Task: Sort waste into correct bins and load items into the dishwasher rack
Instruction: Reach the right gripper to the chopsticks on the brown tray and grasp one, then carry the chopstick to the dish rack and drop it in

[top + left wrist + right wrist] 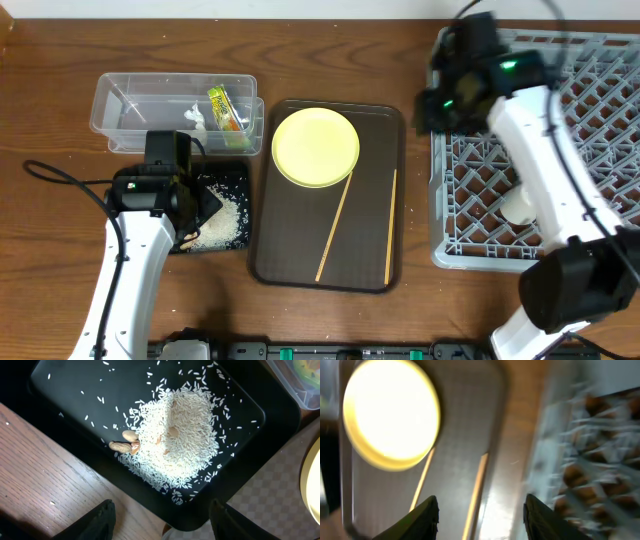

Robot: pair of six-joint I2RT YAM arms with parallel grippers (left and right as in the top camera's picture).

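Observation:
The clear tub (130,104) at the back left holds the green-and-orange wrapper (227,108) and the white tissue (197,119). In front of it, the black tray (233,178) (75,395) holds a heap of rice scraps (222,218) (177,435) with peanut pieces (125,442). My left gripper (198,205) (162,522) hangs open over that tray's corner, holding nothing. The yellow plate (315,147) (390,412) and two chopsticks (335,228) (476,492) lie on the brown serving tray (290,240). My right gripper (430,106) (480,515) is open and empty, above the gap between the serving tray and the grey rack (600,120) (600,460).
A whitish item (519,206) sits in the rack, partly hidden by my right arm (545,160). A black cable (60,178) loops off my left arm, above the wooden table. The right wrist view is blurred.

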